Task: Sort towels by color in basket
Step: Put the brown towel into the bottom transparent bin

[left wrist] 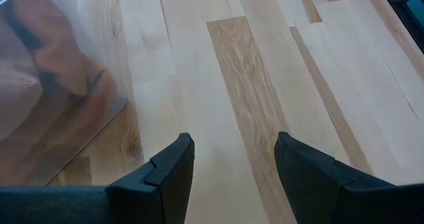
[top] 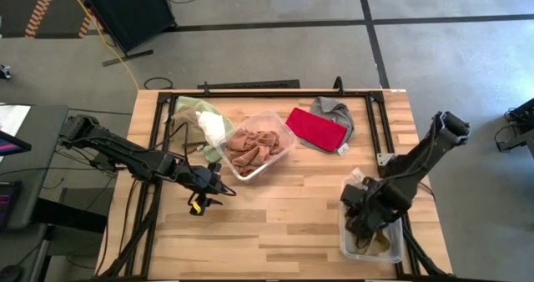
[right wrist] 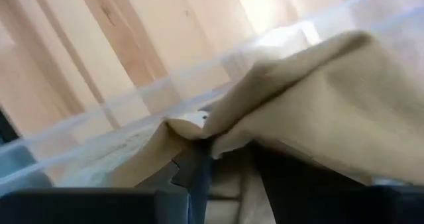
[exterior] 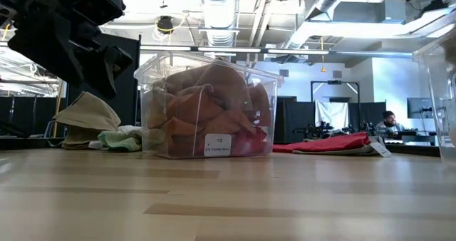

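A clear bin (top: 288, 142) at the table's middle holds rust-orange and brown towels (top: 257, 145). Behind it to the left, a pale green towel (top: 192, 111) and a white one (top: 215, 130) lie on the table. At the back right a red towel (top: 317, 128) lies on a grey one (top: 335, 108). My right gripper (top: 367, 224) points down into a second clear bin (top: 399, 250) at the front right, shut on a tan towel (right wrist: 318, 98). My left gripper (top: 219, 188) hangs open over bare wood, just in front of the middle bin. My right gripper has a bunched fold of the tan towel (right wrist: 228, 184) between its two fingers, which come from above and point steeply down into the bin. The cloth drapes slack over and around the fingertips (right wrist: 193, 174). How much of it rests on the bin's floor is hidden.
The right bin's clear wall (right wrist: 132, 98) stands close around my right gripper. Black rails (top: 377, 128) run along the table's left, right and far sides. Bare wood (top: 284, 215) lies between the two grippers. The middle bin's corner (left wrist: 59, 98) is close to my left gripper.
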